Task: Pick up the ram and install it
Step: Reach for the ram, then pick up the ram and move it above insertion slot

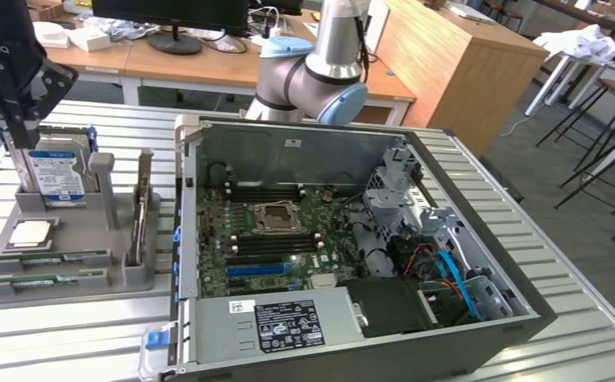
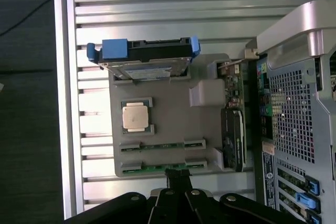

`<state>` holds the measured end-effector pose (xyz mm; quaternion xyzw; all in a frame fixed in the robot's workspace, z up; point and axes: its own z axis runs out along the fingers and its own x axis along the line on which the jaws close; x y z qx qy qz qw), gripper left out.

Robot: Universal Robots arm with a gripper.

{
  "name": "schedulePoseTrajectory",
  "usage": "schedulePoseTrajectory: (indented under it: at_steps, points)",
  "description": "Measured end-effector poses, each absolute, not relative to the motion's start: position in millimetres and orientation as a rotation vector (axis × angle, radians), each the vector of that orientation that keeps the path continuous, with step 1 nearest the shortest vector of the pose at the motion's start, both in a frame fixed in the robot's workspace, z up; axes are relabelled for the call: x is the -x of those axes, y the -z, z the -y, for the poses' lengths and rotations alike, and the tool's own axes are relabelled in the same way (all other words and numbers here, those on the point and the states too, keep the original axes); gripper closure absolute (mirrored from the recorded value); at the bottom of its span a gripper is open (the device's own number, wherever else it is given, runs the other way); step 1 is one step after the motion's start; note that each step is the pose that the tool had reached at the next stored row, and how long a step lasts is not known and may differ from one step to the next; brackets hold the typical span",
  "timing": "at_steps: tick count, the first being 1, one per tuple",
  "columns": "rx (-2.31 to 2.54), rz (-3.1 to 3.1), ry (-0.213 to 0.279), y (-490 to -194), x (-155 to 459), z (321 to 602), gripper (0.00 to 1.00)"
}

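well, the gripper hangs above the grey holder with its fingers pressed together and nothing between them. the ram stands on its long edge in the holder's outermost slot (a second green stick sits in the slot just beside it, between it and the silver processor). the holder stands at the exterior view's left of the open computer case, just beside it.

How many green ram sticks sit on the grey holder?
2. One ram stick sits in the slot next to the processor chip; the other ram stick in the holder's outermost slot. None seems hidden.
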<state>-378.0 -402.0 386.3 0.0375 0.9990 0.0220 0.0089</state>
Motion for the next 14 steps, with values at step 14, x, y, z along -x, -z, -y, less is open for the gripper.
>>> schedulePoseTrajectory:
  at_steps: [14]
  points:
    - [-0.117,-3.121,-0.069,-386.3,378.0,407.8,0.9]
